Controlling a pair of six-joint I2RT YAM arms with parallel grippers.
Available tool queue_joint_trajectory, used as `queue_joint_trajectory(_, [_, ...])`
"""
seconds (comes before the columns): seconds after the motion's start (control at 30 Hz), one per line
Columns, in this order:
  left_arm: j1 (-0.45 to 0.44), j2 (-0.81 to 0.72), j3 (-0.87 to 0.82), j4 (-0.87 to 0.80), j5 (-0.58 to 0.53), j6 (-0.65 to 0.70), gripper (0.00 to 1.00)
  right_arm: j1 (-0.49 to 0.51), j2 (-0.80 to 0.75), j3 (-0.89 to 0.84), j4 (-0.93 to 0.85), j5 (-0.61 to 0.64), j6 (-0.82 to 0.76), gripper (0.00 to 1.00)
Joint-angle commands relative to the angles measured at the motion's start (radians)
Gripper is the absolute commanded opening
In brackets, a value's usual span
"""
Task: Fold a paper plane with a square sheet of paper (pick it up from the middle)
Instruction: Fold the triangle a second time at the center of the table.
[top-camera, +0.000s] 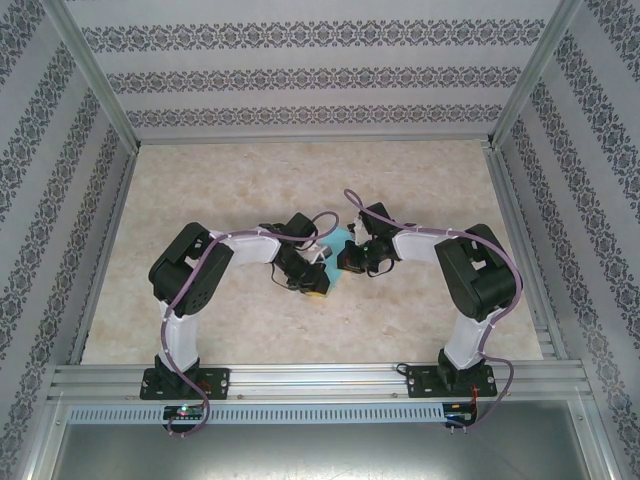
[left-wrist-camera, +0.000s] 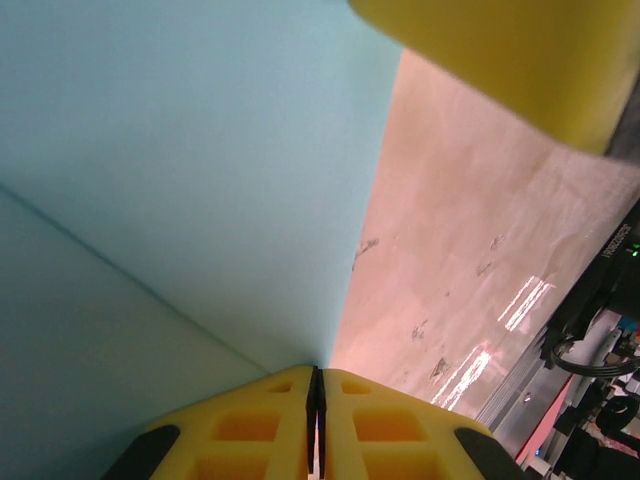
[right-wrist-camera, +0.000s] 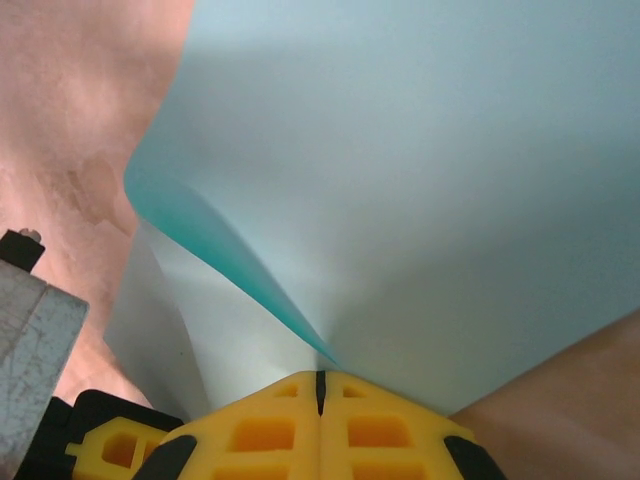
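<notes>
gripping the paper (left-wrist-camera: 180, 150), left hand (left-wrist-camera: 315, 375) facing right hand (right-wrist-camera: 320, 378), tabletop (left-wrist-camera: 450, 250) beneath

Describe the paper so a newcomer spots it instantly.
Look at the middle of the marbled beige table, where the two arms meet. Pinched between the left claw and right claw is the turquoise paper sheet. It is the one pale blue-green thing there, thin and creased, against black arms and yellow fingers.

Far half of the table (top-camera: 300, 180) is wide open for you, both sides too. Centre's jammed: left tool (left-wrist-camera: 315, 400) and right tool (right-wrist-camera: 320, 385) nose to nose on the paper (top-camera: 345, 237), walls (top-camera: 300, 75) boxing three sides.
</notes>
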Motion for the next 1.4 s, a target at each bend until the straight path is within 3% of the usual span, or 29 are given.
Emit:
queue_joint_trajectory(0.0, [-0.024, -0.009, -0.03, -0.128, -0.024, 0.037, 0.13, 0.0, 0.036, 0.004, -0.045, 0.079, -0.024, 0.03])
queue_joint_trajectory(0.2, [-0.021, -0.063, -0.005, -0.064, 0.0, -0.014, 0.13, 0.006, 0.033, 0.003, -0.041, 0.073, -0.031, 0.03])
queue_joint_trajectory(0.4, [0.026, -0.117, 0.046, -0.028, -0.055, -0.061, 0.14, 0.009, 0.018, -0.004, -0.026, 0.066, -0.032, 0.03])
queue_joint_trajectory(0.87, [0.077, 0.049, 0.191, 0.062, -0.099, -0.092, 0.14, 0.028, 0.013, 0.004, -0.015, 0.069, -0.029, 0.03])
queue_joint_trajectory(1.37, [0.116, 0.149, 0.208, 0.094, -0.116, -0.103, 0.14, 0.037, 0.034, 0.028, -0.08, 0.128, -0.073, 0.02])
